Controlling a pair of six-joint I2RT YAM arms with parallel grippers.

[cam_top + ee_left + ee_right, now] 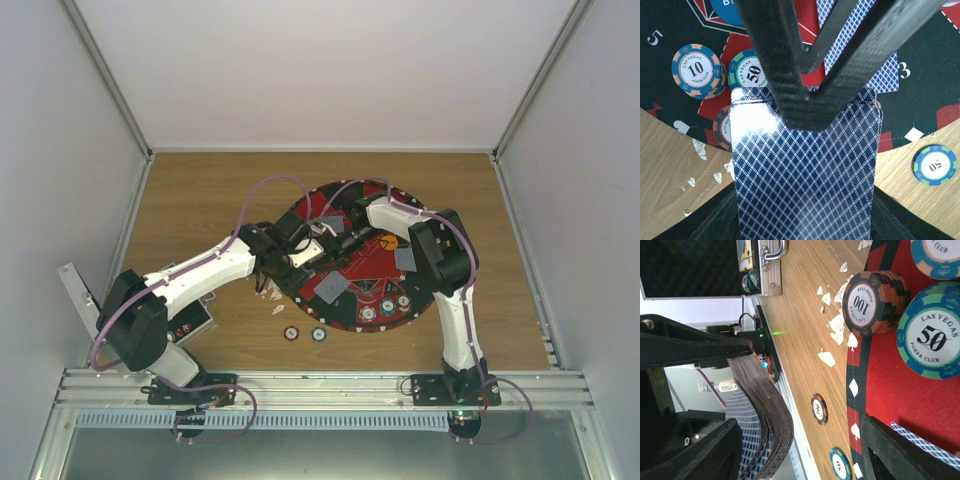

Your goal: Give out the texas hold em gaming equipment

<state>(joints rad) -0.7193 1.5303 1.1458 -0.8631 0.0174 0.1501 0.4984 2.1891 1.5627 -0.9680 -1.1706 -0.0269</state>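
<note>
Top external view: your left arm [200, 275] and right arm [440, 255] meet over the left part of the round red-and-black mat [372, 272] on the wooden table [200, 195].

Left wrist view: your left gripper [805, 217] is clamped on a deck of playing cards [805, 170], blue diamond backs up, with one finger at each long edge. The deck hangs over the mat's near left rim. Black bars of your right gripper [804, 100] reach down over the deck's far end and seem to converge in a V. You cannot tell whether they touch the top card.

Right wrist view: the right gripper's own fingers stand well apart, the deck's bowed edge beside one of them. No hold on any card can be made out.

On the mat just beside the deck lie a 10 chip [698, 71], a green 50 chip [751, 70] and a stack of 100 chips [869, 304]. Face-down cards [880, 65] lie farther in. On bare wood just off the mat's near rim sit a loose 100 chip [819, 408] and a loose 50 chip [840, 463].
</note>
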